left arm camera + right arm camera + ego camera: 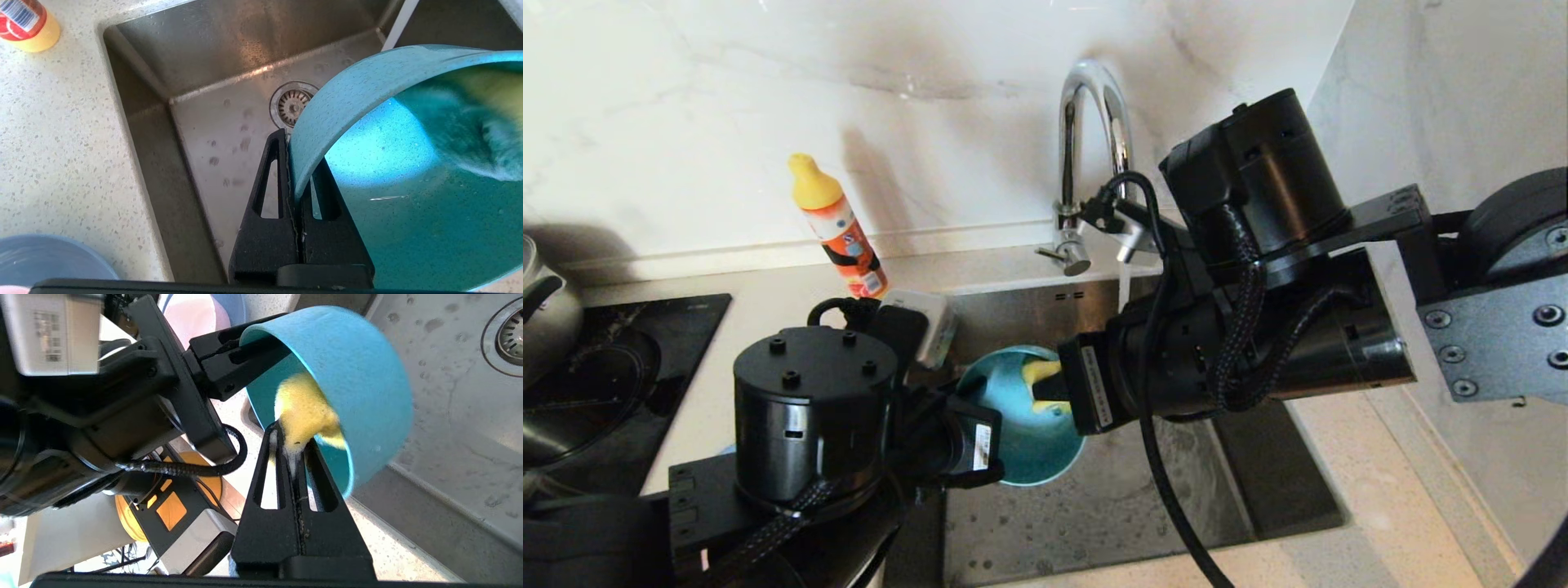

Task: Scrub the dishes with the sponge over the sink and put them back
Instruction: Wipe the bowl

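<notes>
The teal bowl (1023, 441) hangs over the sink (1111, 506), tipped up on its side so its open mouth faces the head camera rather than the ceiling. The left gripper (295, 179) has its 2 fingers pinched together on the bowl's rim — one inside the wall, one outside — at the edge nearest the counter. The right gripper (293, 451) reaches in from the other side, its fingers clamped tight on the sponge (304, 412), whose long axis runs on from the fingers into the bowl; its yellow bulk presses against the inner wall. The drain strainer (292, 104) sits in the basin floor beyond the bowl. On the counter behind the sink stands an orange bottle (837, 229) with a yellow cap, leaning — and the chrome tap (1090, 155) arches above.
</notes>
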